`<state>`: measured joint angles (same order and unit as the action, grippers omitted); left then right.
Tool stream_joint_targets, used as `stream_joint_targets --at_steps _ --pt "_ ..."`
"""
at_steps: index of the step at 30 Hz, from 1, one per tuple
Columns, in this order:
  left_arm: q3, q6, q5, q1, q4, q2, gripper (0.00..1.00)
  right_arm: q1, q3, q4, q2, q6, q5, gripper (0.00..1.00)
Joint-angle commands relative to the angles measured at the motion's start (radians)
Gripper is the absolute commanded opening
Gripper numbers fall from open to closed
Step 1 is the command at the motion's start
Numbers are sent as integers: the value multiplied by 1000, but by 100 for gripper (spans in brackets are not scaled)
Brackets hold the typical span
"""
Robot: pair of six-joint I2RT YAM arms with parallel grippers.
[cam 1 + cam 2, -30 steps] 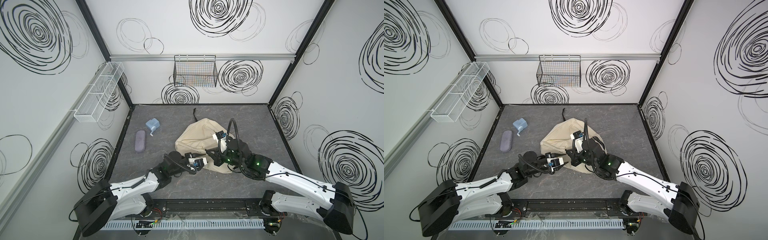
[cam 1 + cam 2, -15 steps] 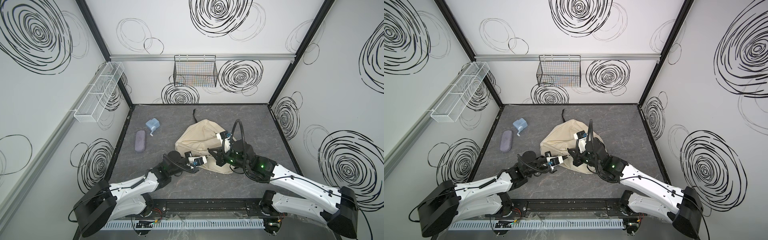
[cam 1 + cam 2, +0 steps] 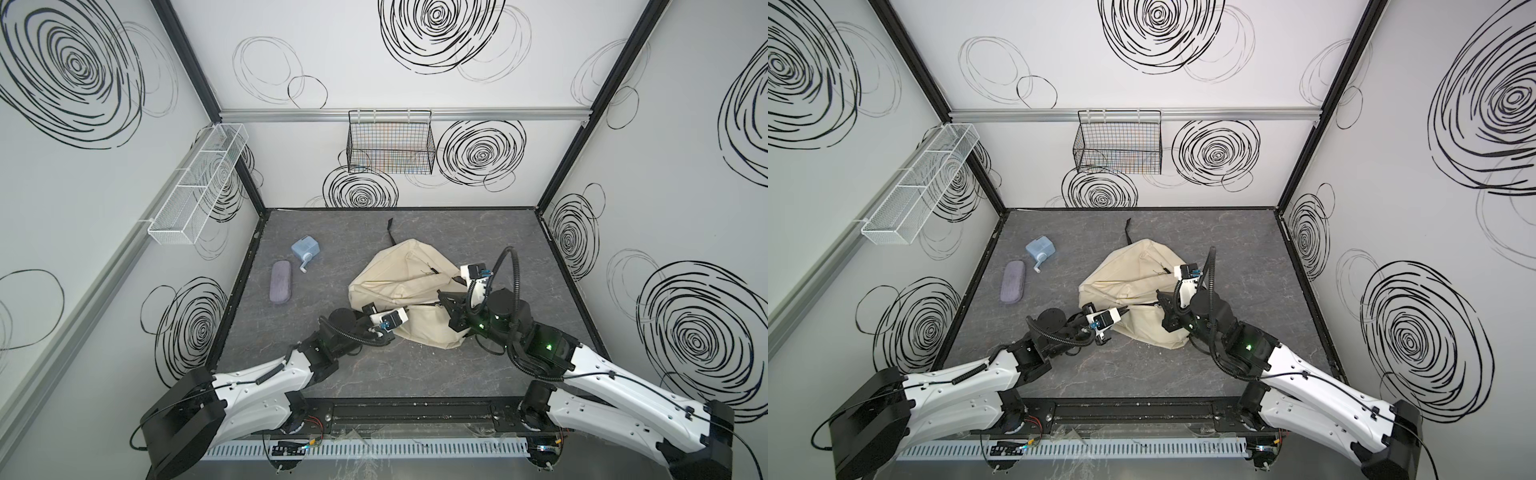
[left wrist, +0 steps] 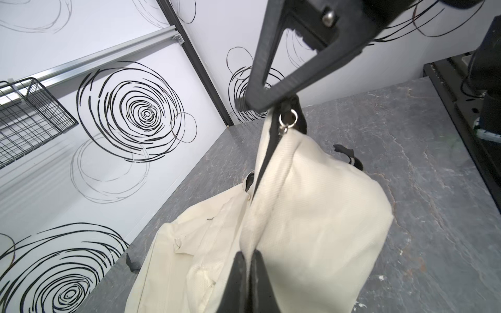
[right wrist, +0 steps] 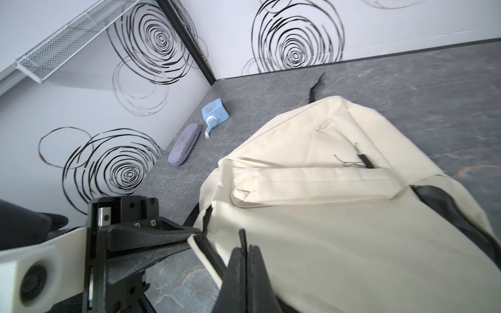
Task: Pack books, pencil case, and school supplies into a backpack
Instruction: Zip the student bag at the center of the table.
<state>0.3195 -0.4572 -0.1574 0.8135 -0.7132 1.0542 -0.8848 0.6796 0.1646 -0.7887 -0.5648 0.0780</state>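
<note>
The cream backpack (image 3: 415,278) (image 3: 1133,278) lies slumped in the middle of the grey table. My left gripper (image 4: 249,253) (image 3: 409,311) is shut on a fold of cream fabric at the backpack's near edge (image 4: 311,203). My right gripper (image 5: 247,248) (image 3: 441,297) is shut on a black zip pull, with its silver ring (image 4: 288,119) just below the jaws. The two grippers sit close together along the zip line. The purple pencil case (image 3: 281,282) (image 5: 184,147) and the light blue sharpener (image 3: 305,249) (image 5: 215,113) lie at the far left. The books are out of view.
A black wire basket (image 3: 390,147) hangs on the back wall. A white mesh shelf (image 3: 199,187) is fixed to the left wall. One black strap (image 3: 390,232) trails behind the backpack. Walls enclose the table on three sides.
My left gripper has closed on the backpack's edge fabric. The right gripper keeps hold of the zip pull and has lifted slightly.
</note>
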Motion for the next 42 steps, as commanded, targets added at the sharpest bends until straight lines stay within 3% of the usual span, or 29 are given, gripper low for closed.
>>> stream_joint_targets --at_steps 1,7,12,16,19,20,21,22,25,29,36,40,42 --pt "-18 40 97 -19 -46 -22 0 35 3 8 69 3 159 0" --pt "-51 90 310 -23 -88 -53 0 76 -13 44 136 44 254 0" --pt "-54 113 388 -20 -38 -73 0 114 -48 54 191 61 301 0" --pt "-59 138 406 -19 -21 -97 0 147 -64 55 221 64 305 0" --pt "-24 121 285 -19 73 -150 0 158 -67 6 229 82 227 0" --pt "1 102 209 -15 132 -171 20 158 -66 -18 225 91 185 0" --pt "30 90 141 -13 198 -190 58 158 -63 -38 220 97 141 0" --pt "59 81 82 -8 244 -202 69 158 -59 -53 214 101 106 0" --pt "165 34 -12 28 383 -213 84 156 -50 -79 202 102 41 0" --pt "336 9 3 120 520 -94 86 156 -55 -114 207 88 -10 0" --pt "542 61 199 298 542 213 88 155 -42 -140 199 50 -57 0" --pt "573 70 265 313 501 296 80 154 -38 -145 200 51 -76 0" --pt "559 62 278 307 456 297 69 153 -38 -145 200 50 -85 0"
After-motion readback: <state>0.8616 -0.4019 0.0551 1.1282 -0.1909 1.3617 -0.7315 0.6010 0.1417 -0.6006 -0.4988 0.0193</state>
